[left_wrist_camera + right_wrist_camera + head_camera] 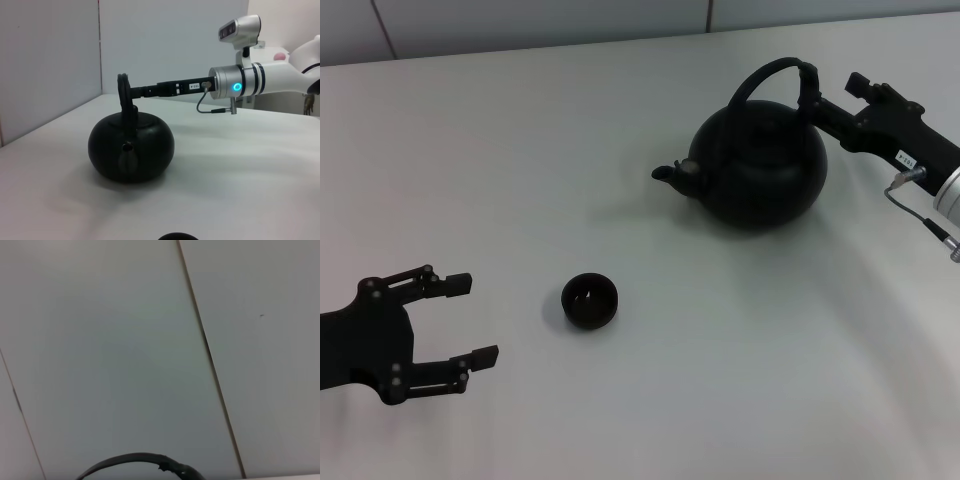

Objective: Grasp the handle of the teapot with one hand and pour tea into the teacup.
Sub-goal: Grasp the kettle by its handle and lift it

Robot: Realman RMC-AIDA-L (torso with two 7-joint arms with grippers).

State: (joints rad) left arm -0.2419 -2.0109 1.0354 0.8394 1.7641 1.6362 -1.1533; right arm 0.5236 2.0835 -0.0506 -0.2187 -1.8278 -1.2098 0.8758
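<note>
Left gripper (470, 320) open; one teacup (590, 301), one teapot (757, 163).

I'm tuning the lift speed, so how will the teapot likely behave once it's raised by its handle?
The teapot looks big and rounded, so probably heavy for the grip. The right gripper meets the arched handle at its ribbed side, off-centre, so the pot may swing or tilt. Its matte surface seems unlikely to be slippery.

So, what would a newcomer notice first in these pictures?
The large round matte-black teapot sits far right on the white table, the right pincer at its arched black handle. The small black bowl-like teacup stands nearer, beside the open left pincer.
</note>
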